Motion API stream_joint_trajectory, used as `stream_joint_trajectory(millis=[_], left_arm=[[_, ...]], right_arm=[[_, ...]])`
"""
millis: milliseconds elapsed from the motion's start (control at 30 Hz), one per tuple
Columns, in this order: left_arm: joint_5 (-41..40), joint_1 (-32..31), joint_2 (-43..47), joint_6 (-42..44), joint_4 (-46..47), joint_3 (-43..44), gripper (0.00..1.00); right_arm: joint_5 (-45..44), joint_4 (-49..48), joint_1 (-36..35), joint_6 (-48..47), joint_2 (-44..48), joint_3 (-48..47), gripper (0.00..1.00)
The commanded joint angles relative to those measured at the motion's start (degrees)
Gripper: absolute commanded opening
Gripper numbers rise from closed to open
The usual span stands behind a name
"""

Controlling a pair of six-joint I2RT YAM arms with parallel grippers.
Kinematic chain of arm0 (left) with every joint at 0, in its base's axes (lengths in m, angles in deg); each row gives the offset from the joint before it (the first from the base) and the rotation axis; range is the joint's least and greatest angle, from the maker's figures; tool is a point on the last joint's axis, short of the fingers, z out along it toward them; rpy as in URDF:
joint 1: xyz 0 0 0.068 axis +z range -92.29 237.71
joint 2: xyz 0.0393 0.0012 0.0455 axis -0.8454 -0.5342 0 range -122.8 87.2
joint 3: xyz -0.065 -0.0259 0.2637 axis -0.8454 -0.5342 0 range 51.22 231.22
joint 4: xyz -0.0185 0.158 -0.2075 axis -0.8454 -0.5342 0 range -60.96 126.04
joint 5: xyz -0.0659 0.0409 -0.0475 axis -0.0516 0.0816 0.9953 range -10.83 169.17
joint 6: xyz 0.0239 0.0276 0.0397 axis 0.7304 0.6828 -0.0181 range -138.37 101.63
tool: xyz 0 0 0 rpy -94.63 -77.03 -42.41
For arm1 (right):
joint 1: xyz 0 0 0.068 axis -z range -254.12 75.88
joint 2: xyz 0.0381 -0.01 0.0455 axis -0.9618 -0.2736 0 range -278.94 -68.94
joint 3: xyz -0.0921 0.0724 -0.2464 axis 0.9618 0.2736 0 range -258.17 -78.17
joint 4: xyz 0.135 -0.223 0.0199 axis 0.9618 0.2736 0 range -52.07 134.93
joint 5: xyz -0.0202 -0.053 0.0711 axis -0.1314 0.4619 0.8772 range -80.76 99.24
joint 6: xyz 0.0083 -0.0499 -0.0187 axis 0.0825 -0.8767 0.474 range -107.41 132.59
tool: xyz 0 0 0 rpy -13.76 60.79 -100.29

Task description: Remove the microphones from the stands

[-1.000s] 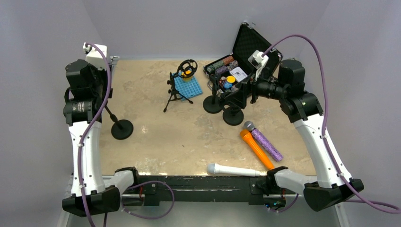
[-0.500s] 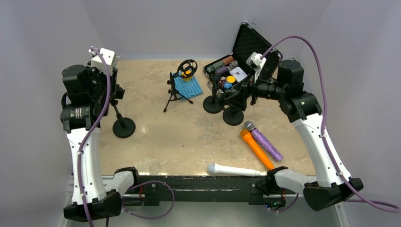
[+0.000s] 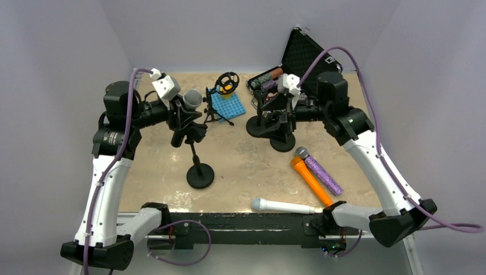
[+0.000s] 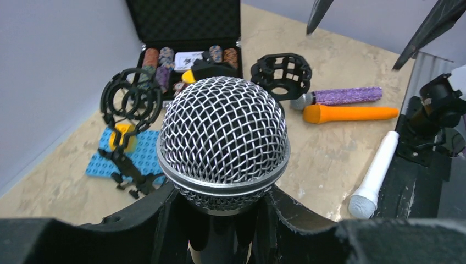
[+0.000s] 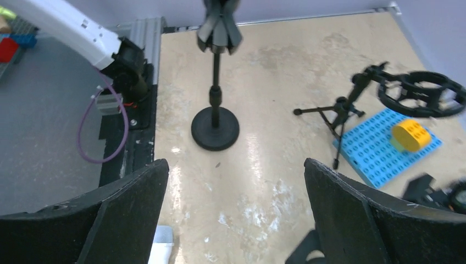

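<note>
Desk (image 3: 246, 166): it is carrying a lot of gear, so anything that slips is landing among it.

Stand (image 3: 200, 175): its round base appears to be hanging above the desk directly below the left jaws, and its thin pole is rising up to them.

Microphone (image 4: 222, 142): it is sitting upright between the left jaws, with the mesh head just above them. The left jaws are pressing in on the body just under the head. We cannot tell whether a clip, hidden between them, is caught too.

Right jaws: they are spread wide, holding nothing, and facing the stand from well apart.

Risks, as we are judging them:
- Nothing is pinning the base, so a pull is likely dragging the whole stand along or tipping it.
- If the right jaws are coming in to brace the pole, a misaligned approach is knocking it aside.
- A grip catching the clip is stopping the microphone from sliding free.
- A loose pinch is letting the microphone drop.
</note>
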Motion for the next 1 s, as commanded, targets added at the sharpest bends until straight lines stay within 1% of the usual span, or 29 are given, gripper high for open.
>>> stream_joint_trajectory(millis=[0,100,200,333,467,600,733,967], left_arm=[[5.5,-5.3,-2.4,-10.3,6.9,-1.4,0.0],[3.9,-7.5,-4.2,-13.6,11.1,-0.6,0.0],[3.0,-7.9,-5.2,-17.0,15.0,-0.5,0.0],[2.2,-8.0,-5.0,-18.7,17.5,-1.8,0.0],[-0.2,-8.5,-3.9,-19.8,20.5,-5.6,0.0],[-2.2,-9.2,-3.6,-21.7,24.0,-7.0,0.0],[-3.2,-9.3,-3.5,-22.9,25.8,-6.6,0.0],[-4.1,-9.3,-2.8,-22.8,24.9,-6.0,0.0]], right_arm=[[-1.8,-4.5,-6.6,-3.2,-3.7,-0.8,0.97],[-6.9,-8.8,-10.7,2.1,-6.1,-1.7,0.99],[-9.0,-13.5,-13.5,7.7,-8.2,-2.2,0.99],[-10.4,-15.0,-15.6,9.1,-10.9,-3.8,0.99],[-9.0,-16.0,-17.2,9.1,-13.3,-4.9,0.99],[-6.8,-16.9,-18.8,10.2,-15.7,-5.4,0.99],[-1.3,-18.9,-19.0,15.2,-18.0,-5.9,0.99],[-2.3,-24.3,-19.1,23.4,-20.8,-5.8,0.99]])
